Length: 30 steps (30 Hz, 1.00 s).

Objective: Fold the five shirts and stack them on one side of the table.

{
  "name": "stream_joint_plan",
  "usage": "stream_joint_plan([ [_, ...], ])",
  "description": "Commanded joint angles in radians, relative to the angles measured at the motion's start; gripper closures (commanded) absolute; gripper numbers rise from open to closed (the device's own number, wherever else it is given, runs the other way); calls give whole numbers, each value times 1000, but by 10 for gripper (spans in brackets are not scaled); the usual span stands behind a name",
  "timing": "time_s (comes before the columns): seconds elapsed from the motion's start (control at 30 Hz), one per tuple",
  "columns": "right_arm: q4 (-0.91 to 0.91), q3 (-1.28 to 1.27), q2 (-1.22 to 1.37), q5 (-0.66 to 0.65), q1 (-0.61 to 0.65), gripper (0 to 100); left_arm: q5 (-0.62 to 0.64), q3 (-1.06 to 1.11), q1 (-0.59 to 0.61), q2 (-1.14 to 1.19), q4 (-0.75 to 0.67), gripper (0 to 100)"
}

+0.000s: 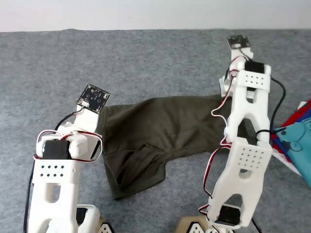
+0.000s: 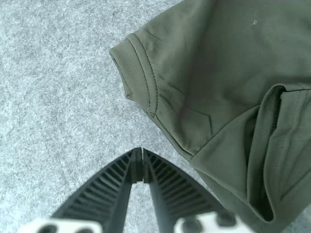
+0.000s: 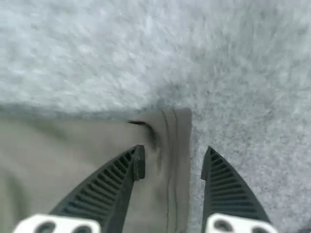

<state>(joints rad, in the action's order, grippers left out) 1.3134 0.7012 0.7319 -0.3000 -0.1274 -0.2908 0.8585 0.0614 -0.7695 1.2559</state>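
The left hand (image 2: 142, 166) is shut with nothing in it, over the grey fuzzy worktop (image 2: 58, 97), just beside a sleeve of the green shirt (image 2: 218, 68). The right hand (image 3: 172, 162) is open over the shirt's other edge. The shirt lies folded in half between the arms. Red and blue cloth (image 1: 297, 138) sits beside the right arm. A white wall (image 1: 146, 14) is behind.

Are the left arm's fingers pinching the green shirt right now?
No, the left arm's fingers are shut on nothing over the grey table, just beside the green shirt sleeve.
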Motion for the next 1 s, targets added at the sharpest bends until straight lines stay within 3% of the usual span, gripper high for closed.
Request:
stream_joint_plan([
  [0.0,50,72,-128,15,28,789,6,-5,-3,-17,3,993],
  [0.13,120,72,-170,11,53,789,6,-12,-5,-12,-12,993],
  [0.33,300,68,-156,11,136,791,8,-1,-5,46,-175,992],
  [0.47,335,68,-119,11,170,902,8,-85,-5,232,-242,992],
  [0.57,335,68,-104,11,173,994,12,-226,-21,402,-241,992],
  [0.83,329,68,-54,8,173,988,12,-570,-86,796,-160,992],
  [0.97,323,68,4,-77,170,988,12,-659,-83,944,-157,992],
])
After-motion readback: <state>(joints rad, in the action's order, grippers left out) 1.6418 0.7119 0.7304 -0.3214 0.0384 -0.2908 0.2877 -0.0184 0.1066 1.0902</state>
